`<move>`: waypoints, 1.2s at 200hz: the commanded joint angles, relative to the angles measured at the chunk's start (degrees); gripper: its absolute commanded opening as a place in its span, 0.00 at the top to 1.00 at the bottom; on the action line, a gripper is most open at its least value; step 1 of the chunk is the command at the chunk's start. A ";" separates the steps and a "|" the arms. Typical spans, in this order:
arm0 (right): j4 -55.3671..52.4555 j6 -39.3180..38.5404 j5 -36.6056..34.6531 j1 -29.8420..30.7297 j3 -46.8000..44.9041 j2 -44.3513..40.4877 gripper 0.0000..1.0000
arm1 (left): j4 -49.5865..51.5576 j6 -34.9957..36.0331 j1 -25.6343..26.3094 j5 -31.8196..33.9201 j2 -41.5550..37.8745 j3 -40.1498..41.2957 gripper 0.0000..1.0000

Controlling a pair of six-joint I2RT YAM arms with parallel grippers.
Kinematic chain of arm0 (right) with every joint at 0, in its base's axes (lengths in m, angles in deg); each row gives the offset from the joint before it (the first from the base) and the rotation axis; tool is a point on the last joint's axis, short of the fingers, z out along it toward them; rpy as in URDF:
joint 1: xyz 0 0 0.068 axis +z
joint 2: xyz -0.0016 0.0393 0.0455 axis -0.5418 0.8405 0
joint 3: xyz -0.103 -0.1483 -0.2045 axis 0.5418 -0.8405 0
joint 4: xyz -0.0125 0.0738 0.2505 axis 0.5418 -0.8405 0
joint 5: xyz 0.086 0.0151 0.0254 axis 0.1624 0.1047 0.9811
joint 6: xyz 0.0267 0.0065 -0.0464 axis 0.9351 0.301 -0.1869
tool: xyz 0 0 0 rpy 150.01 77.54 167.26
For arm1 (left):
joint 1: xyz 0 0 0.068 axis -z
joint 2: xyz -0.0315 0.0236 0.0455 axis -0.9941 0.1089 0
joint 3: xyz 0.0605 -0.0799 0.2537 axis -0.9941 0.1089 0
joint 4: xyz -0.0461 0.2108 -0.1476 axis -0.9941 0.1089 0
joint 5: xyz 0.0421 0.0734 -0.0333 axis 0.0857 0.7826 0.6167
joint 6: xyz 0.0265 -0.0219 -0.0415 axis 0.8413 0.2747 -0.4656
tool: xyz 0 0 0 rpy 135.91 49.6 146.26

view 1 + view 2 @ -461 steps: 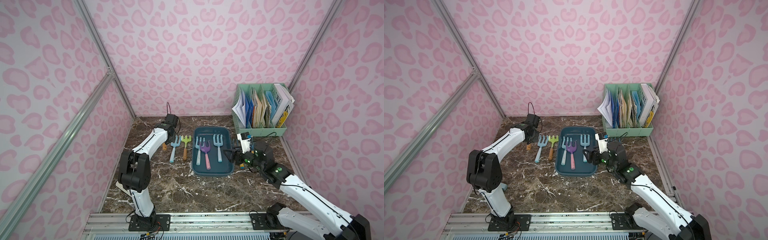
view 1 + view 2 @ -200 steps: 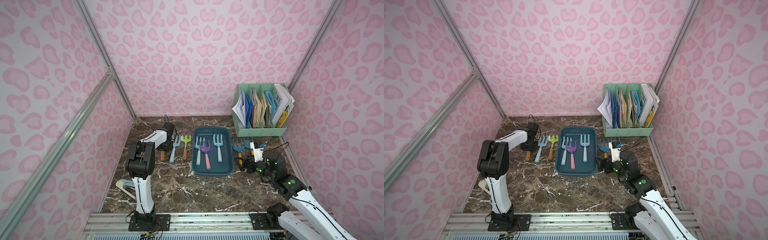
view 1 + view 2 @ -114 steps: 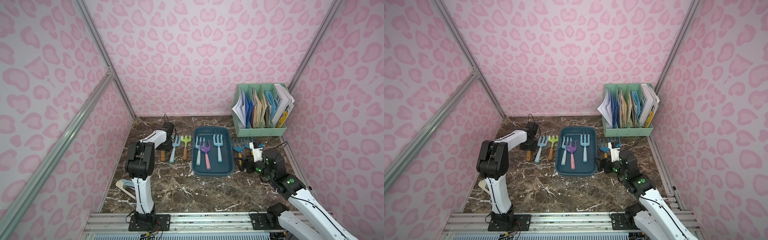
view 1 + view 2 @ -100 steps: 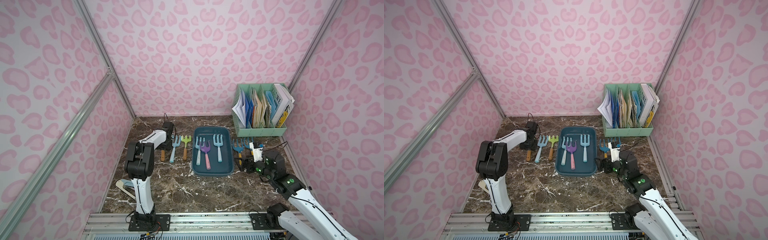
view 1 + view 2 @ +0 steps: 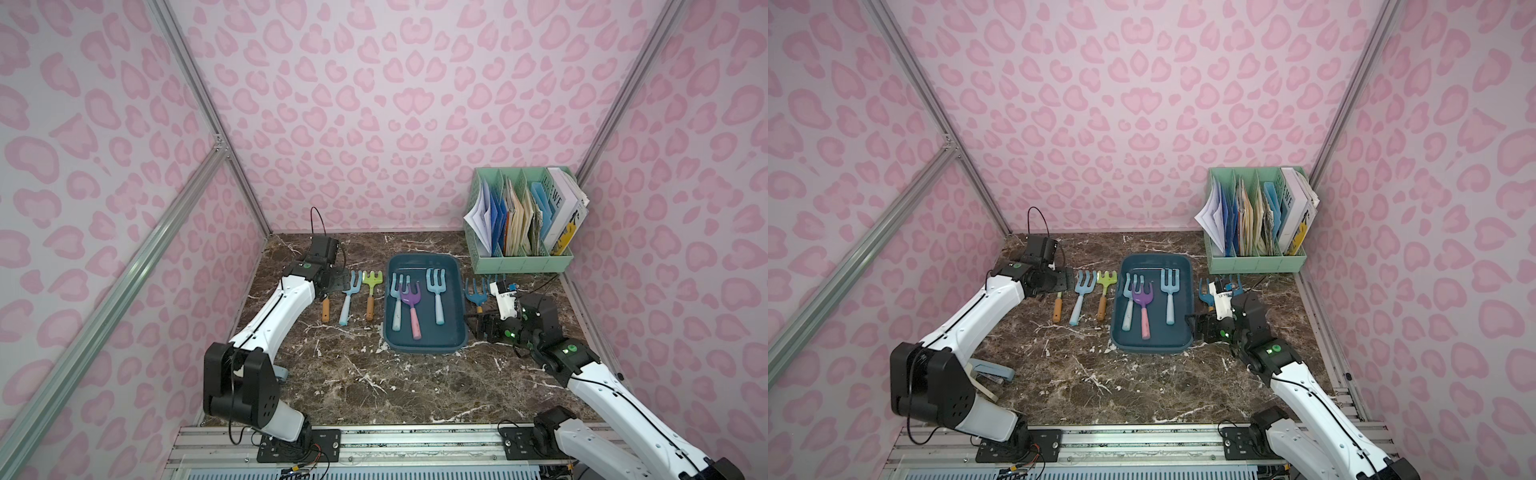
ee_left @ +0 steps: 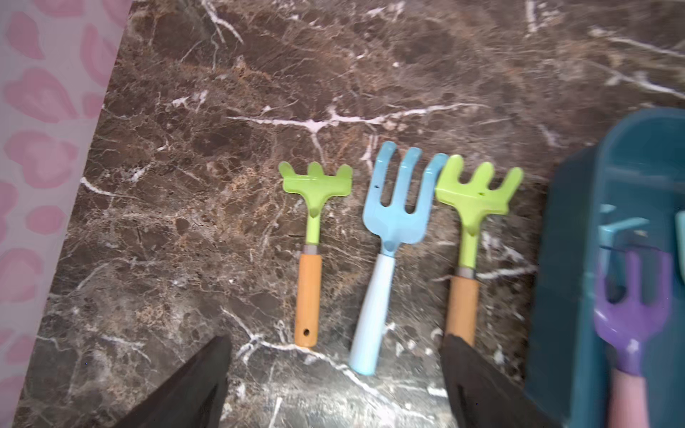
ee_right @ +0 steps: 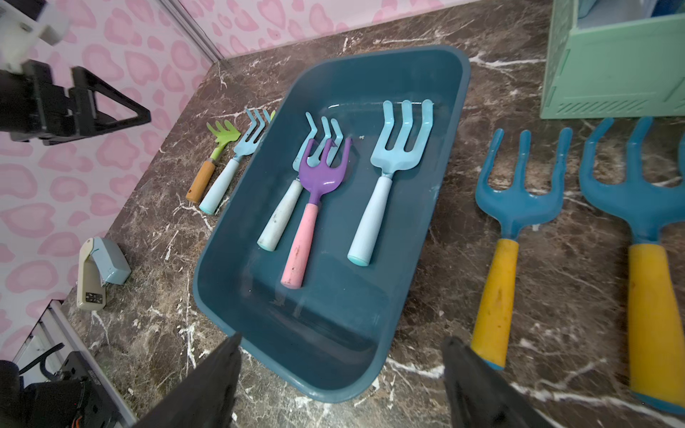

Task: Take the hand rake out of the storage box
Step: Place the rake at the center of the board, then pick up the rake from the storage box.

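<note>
The left arm (image 5: 286,307) stretches far forward on the left side. Its gripper (image 6: 335,339) is spread wide and empty, high over the rake (image 6: 309,255). The right arm (image 5: 590,374) is bent low, and its gripper (image 7: 341,338) also gapes empty at the box's (image 7: 333,318) near right corner. The rake lies on the table (image 5: 374,374) left of the box, beside a blue fork (image 6: 393,222) and a twin rake (image 6: 474,200). Its handle points toward the robot and its tines toward the back wall. In both top views the gripper seems to hide its head.

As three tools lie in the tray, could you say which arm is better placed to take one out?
Probably right: the right gripper, open, sits close beside the tray; the left gripper hangs farther off, over the table.
</note>
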 commanded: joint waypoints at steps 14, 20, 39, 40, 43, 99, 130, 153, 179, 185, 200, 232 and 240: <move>3.74 -0.02 0.68 1.95 3.47 5.19 0.12 | 2.73 -3.65 2.05 -6.14 -8.40 3.78 0.08; 3.68 -0.02 -0.11 2.68 4.38 6.59 0.12 | 2.48 -4.17 2.52 -7.55 -9.96 4.61 0.09; 2.62 -0.36 -2.88 5.33 8.08 11.96 0.14 | 2.49 -5.21 3.68 -11.14 -14.17 6.58 0.09; 2.53 -0.40 -3.05 5.53 8.25 12.25 0.14 | 2.57 -5.26 3.70 -11.34 -14.35 6.65 0.09; 2.35 -0.43 -3.41 6.01 8.92 13.14 0.15 | 2.83 -5.30 3.71 -11.89 -14.84 6.74 0.09; 2.90 -0.43 -6.12 11.20 15.64 25.73 0.26 | 10.11 -2.47 3.86 -15.69 -22.35 7.60 0.10; 2.50 -0.54 -7.94 13.35 20.11 33.99 0.31 | 11.73 -0.62 3.82 -18.12 -26.44 10.92 0.11; 1.75 -0.60 -9.34 15.15 24.24 40.13 0.33 | 12.03 0.32 3.80 -18.79 -28.04 13.03 0.11; 0.88 -0.11 -10.72 16.59 28.50 46.07 0.35 | 11.52 0.30 3.80 -20.68 -28.85 14.44 0.12; 0.65 -0.01 -11.01 16.89 29.40 47.17 0.36 | 11.41 0.32 3.81 -21.01 -29.01 14.53 0.12; 0.10 0.34 -12.01 17.56 31.06 49.49 0.37 | 11.34 0.32 3.82 -21.13 -29.60 14.79 0.12; -1.20 0.85 -14.03 18.24 32.99 53.05 0.39 | 11.18 0.49 3.88 -21.07 -31.12 15.65 0.12; -1.46 0.91 -14.33 18.28 33.35 53.89 0.39 | 11.24 0.49 3.84 -21.04 -31.36 15.69 0.13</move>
